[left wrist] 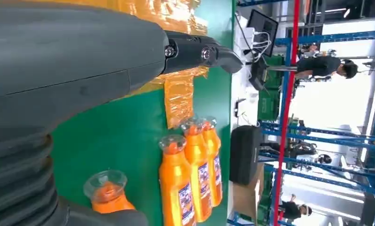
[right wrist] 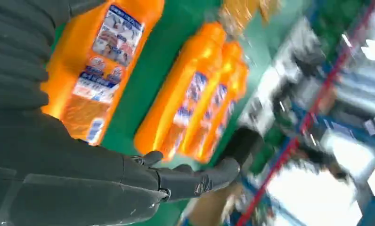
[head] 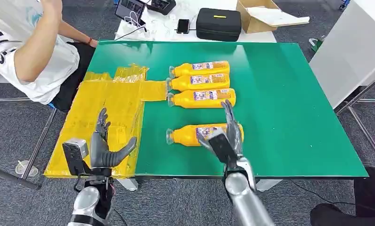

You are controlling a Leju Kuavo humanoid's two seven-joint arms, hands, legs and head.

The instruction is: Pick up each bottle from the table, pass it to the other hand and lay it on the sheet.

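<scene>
Several orange bottles lie on their sides on the green table. Three lie side by side near the middle, caps toward the yellow sheet. A fourth bottle lies alone nearer me, also seen as the nearest bottle in the right wrist view. My right hand hovers over its base end with fingers straight and spread, holding nothing. My left hand is open above the sheet's near edge, fingers apart. The row of three bottles appears in the left wrist view.
A person in a white shirt sits at the table's far left corner, beside the sheet. Behind the table stands a white bench with a black case, a cardboard box and electronics. The table's right half is bare green.
</scene>
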